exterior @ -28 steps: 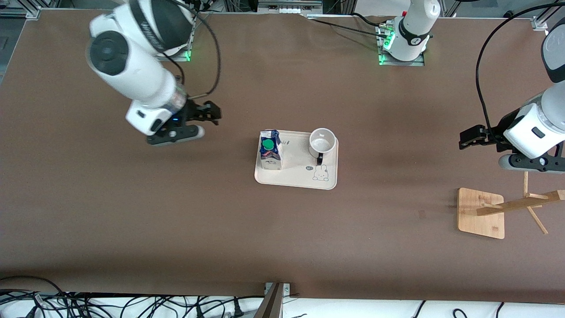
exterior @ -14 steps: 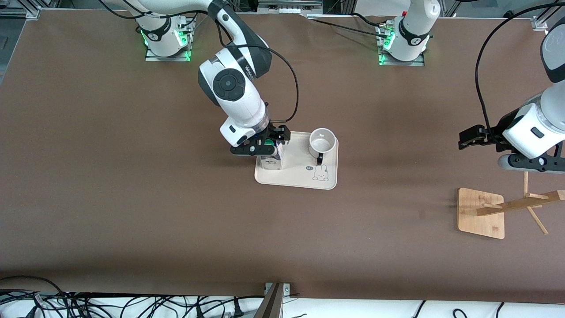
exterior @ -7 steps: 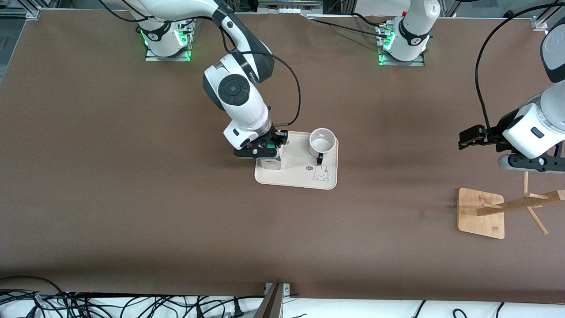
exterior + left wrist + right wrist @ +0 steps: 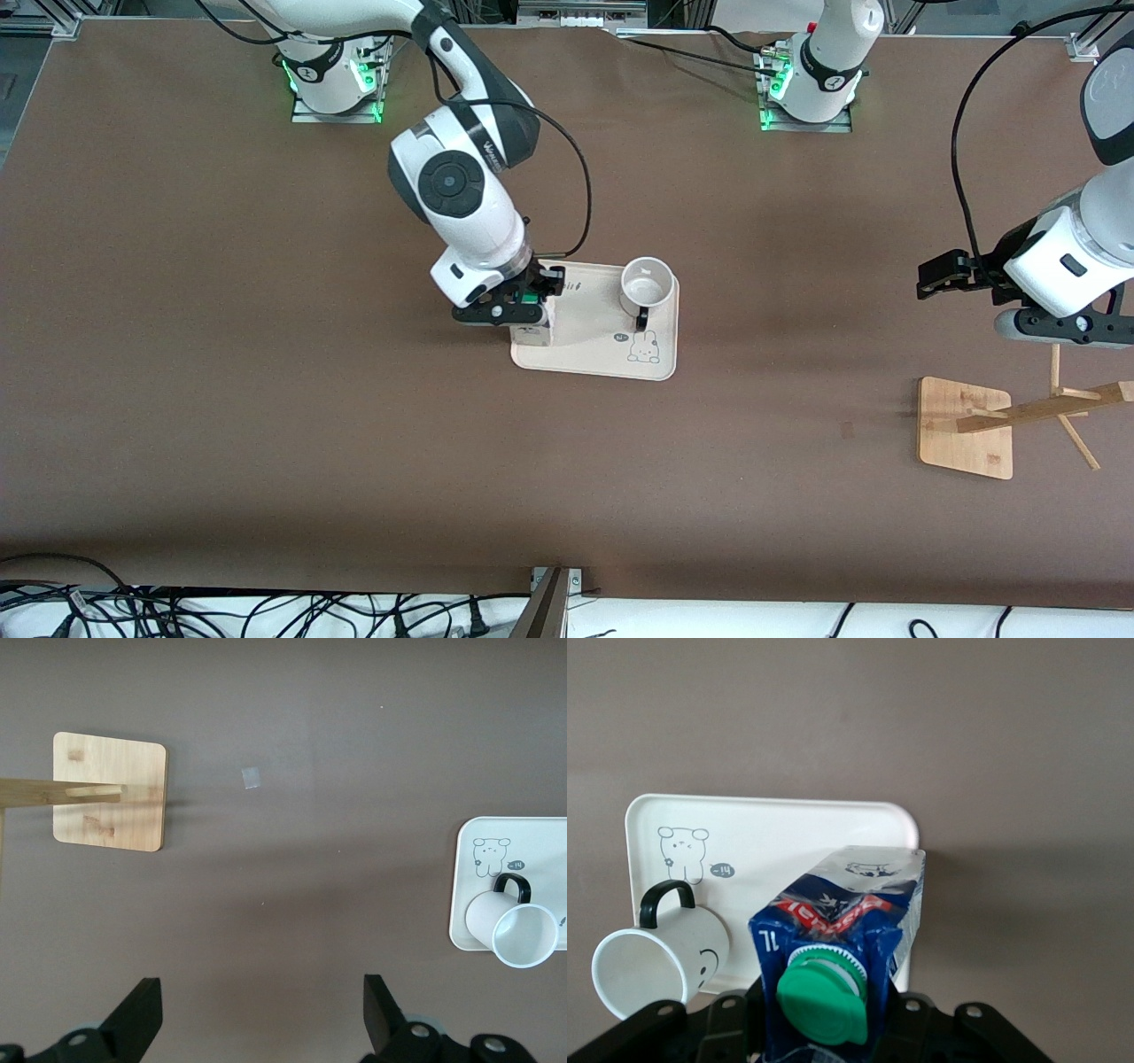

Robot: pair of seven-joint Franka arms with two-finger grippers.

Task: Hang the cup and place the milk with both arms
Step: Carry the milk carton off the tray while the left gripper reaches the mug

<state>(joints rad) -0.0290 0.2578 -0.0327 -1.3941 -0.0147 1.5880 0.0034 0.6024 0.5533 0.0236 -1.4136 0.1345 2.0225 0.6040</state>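
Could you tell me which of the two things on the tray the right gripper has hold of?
The milk: the right gripper is shut on its top at the tray's edge, while the cup stands untouched beside it.

Tray and wooden rack on the brown desk (image 4: 266, 399)

Cream tray (image 4: 585, 359) with bear drawing sits mid-desk; bamboo-based rack (image 4: 966, 428) lies well apart at its 4 o'clock.

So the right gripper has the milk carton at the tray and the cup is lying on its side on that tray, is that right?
Not quite. The cup stands upright on the tray, its open mouth facing up, as the front view shows. The rest holds: the right gripper is shut on the milk carton at the tray's edge.
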